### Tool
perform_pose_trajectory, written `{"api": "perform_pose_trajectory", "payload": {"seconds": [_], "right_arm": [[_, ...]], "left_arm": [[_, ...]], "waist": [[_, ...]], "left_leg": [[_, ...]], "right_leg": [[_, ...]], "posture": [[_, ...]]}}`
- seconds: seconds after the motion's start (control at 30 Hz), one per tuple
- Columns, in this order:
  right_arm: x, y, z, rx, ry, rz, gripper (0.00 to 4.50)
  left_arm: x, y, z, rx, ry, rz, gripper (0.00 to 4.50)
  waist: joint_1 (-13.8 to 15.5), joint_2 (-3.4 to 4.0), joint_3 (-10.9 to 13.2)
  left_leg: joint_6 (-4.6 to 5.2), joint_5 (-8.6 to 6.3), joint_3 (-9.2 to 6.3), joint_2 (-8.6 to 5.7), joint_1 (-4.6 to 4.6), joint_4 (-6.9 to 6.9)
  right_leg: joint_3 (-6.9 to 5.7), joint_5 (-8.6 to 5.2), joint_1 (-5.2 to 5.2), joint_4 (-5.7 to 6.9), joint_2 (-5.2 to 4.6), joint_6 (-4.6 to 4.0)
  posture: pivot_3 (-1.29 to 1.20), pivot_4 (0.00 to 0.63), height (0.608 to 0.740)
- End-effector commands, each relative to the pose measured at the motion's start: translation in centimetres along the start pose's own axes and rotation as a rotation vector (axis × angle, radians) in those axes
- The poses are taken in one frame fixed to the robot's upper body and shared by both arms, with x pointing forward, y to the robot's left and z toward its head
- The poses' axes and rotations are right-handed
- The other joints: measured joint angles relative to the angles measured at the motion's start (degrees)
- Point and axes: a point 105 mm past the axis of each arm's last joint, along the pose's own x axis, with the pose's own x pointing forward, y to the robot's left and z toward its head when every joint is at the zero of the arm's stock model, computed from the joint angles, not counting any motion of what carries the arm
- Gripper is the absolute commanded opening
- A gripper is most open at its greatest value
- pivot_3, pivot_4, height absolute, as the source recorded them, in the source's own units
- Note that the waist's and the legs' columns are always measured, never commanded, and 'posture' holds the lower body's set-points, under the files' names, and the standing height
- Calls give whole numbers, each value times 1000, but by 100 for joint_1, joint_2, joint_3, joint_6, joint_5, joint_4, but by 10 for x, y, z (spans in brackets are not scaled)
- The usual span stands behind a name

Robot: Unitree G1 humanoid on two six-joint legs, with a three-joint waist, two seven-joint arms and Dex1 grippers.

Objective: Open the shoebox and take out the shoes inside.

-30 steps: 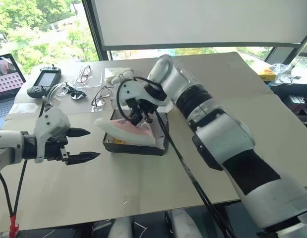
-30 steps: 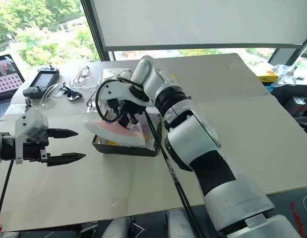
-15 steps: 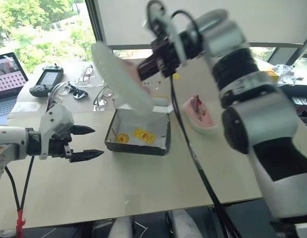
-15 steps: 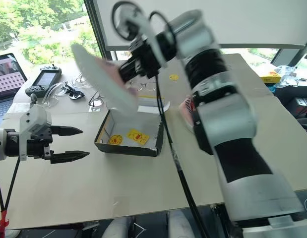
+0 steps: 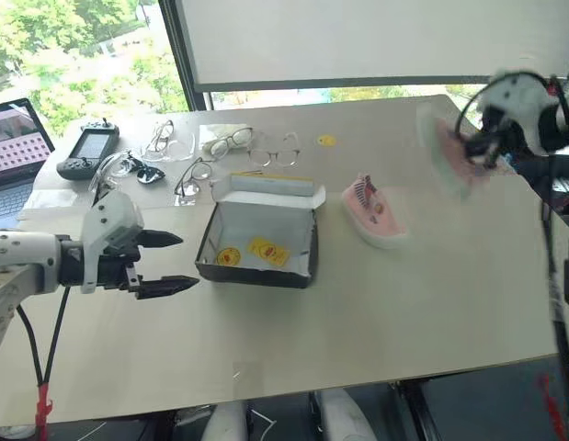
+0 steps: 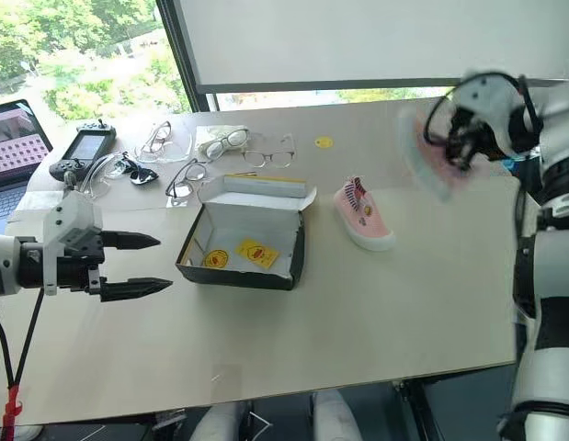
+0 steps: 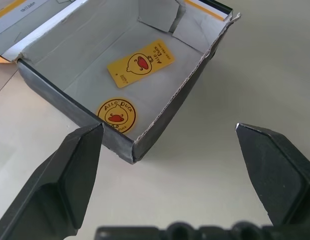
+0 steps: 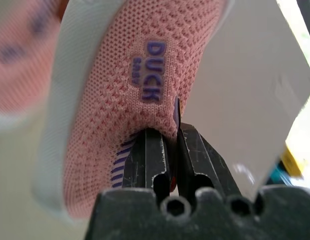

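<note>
The shoebox (image 5: pixel 252 274) stands open in the middle of the table, its white inside holding just yellow stickers. One pink shoe (image 5: pixel 373 210) lies on the table just right of the box. The other shoe (image 5: pixel 449 156) hangs in the air at the far right, with my right gripper (image 5: pixel 491 142) shut on its heel edge; in the right wrist view its fingers (image 8: pixel 155 150) pinch the pink knit (image 8: pixel 139 75). My left gripper (image 5: pixel 187 262) hovers open left of the box, apart from it, and faces the box's corner (image 7: pixel 132 147).
Several pairs of glasses (image 5: pixel 231 141), a handheld controller (image 5: pixel 86 152) and a laptop (image 5: pixel 13 152) lie at the table's back left. A small yellow disc (image 5: pixel 326 141) sits behind the box. The box's lid flap (image 5: pixel 270 186) stands open toward the back.
My right arm lifted the pink shoe out of the box and swung it up and far to the right. The box now holds no shoe. The left gripper stayed put.
</note>
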Motion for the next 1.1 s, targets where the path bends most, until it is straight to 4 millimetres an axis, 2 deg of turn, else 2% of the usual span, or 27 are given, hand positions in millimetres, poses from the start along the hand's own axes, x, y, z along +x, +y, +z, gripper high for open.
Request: {"api": "perform_pose_trajectory", "payload": {"seconds": [0.03, 0.13, 0.27, 0.33, 0.47, 0.53, 0.63, 0.77, 0.9, 0.97, 1.03, 1.1], "right_arm": [[5, -9, 1, -147, 54, -115, 14], [23, -4, -19, -218, 174, -198, 14], [39, 4, -24, -213, 201, -253, 14], [49, 11, -19, -220, 194, -264, 14], [68, 23, 7, -190, 106, -279, 14], [71, 26, 18, -168, 67, -258, 851], [69, 24, 26, -151, 39, -248, 1678], [53, 10, 33, -131, 4, -243, 3133], [38, 1, 38, -18, -87, -213, 4434], [29, 5, 24, 243, -55, -101, 4434], [19, 18, 17, 293, -80, 20, 4434], [4, 36, 21, 360, -169, 143, 4434]], "left_arm": [[1, -1, 9, 30, -21, -7, 4500], [3, -5, 11, 30, -26, -11, 4500], [3, -8, 10, 22, -26, -8, 4500], [2, -9, 9, 16, -24, -1, 4500], [-2, -8, 6, 2, -20, 28, 4500], [-3, -8, 3, -9, -18, 40, 4500], [-8, -6, -3, -33, -15, 66, 4500], [-16, 0, -14, -61, -2, 129, 4500], [-22, 9, -14, -80, -61, 213, 4500], [-28, 18, -15, -68, -102, 291, 4500], [-36, 31, -17, -57, -152, 413, 4500], [-46, 43, -20, -93, -234, 522, 4500]], "waist": [[-85, -1, 0], [-130, -2, 0], [-134, -6, -1], [-145, -5, 0], [-208, -5, -1], [-217, -6, -1], [-209, -5, -1], [-198, -5, -1], [-180, -6, -1], [-183, -6, -1], [-163, -5, -1], [-84, -6, -1]], "left_leg": [[0, 0, 8, 0, 6, -1], [0, 0, 33, 0, 21, -1], [1, 0, 42, -3, 25, 0], [1, -1, 48, -3, 24, 0], [2, -1, 55, -3, 29, 0], [2, -1, 55, -3, 32, 0], [3, -2, 55, -3, 33, -1], [4, -2, 56, -4, 32, 0], [4, -2, 57, -3, 33, 0], [4, -2, 58, -4, 36, 0], [5, -3, 60, -2, 40, 0], [9, -6, 59, -1, 38, 0]], "right_leg": [[11, 0, 1, 5, 1, 0], [39, -2, 3, 18, 4, 4], [51, -4, 6, 17, 2, 9], [58, -4, 4, 19, 2, 11], [66, -3, 3, 22, 3, 13], [68, -2, 4, 23, 3, 13], [68, -3, 6, 22, 3, 14], [68, -2, 7, 17, 1, 18], [67, -3, 7, 18, 1, 19], [68, -3, 11, 17, -1, 19], [70, -2, 13, 19, 2, 19], [68, -3, 12, 16, 1, 20]], "posture": [[0, 150, 740], [0, 150, 740], [0, 150, 740], [0, 150, 740], [0, 150, 740], [0, 150, 740], [0, 150, 740], [0, 150, 740], [0, 150, 740], [0, 150, 740], [0, 150, 740], [0, 150, 740]]}}
